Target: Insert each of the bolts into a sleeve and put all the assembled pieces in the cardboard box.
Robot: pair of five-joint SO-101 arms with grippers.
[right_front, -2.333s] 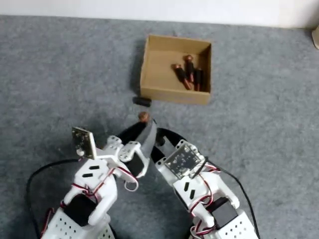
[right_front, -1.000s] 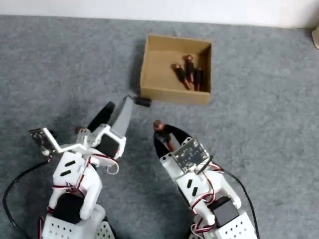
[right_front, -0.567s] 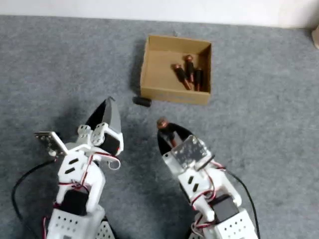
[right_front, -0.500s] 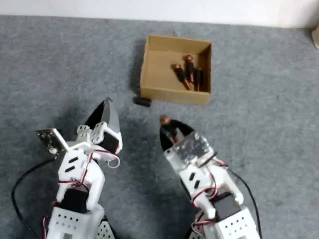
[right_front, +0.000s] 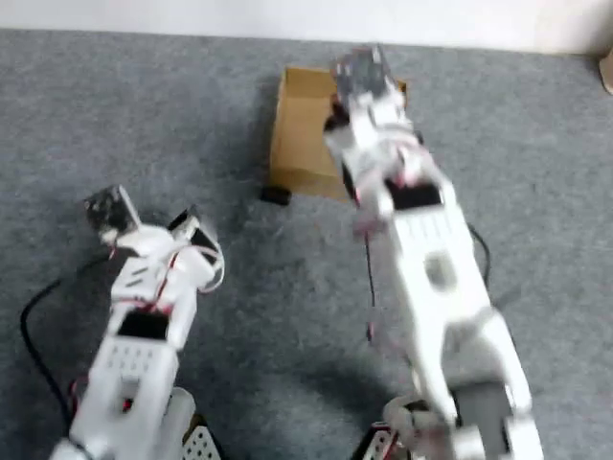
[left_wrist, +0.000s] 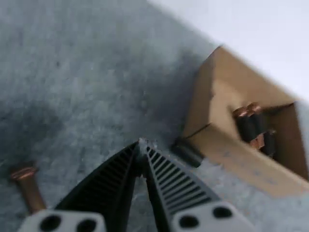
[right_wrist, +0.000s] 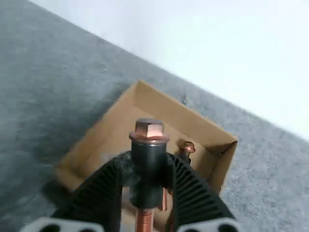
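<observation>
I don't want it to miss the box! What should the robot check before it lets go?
1. Copper bolt sits in the black sleeve: ok, head on top.
2. Right end effector grips the sleeve: ok, shut on it.
3. Piece right over the brown cardboard box: ok, the right wrist view shows the box under it.
4. Room in the box: ok, the assembled pieces inside lie at one side.
5. Left end effector out of the way: ok, shut, short of the box.
6. Everything packed: not ok, a loose copper bolt and a loose black sleeve lie on the grey carpet.
</observation>
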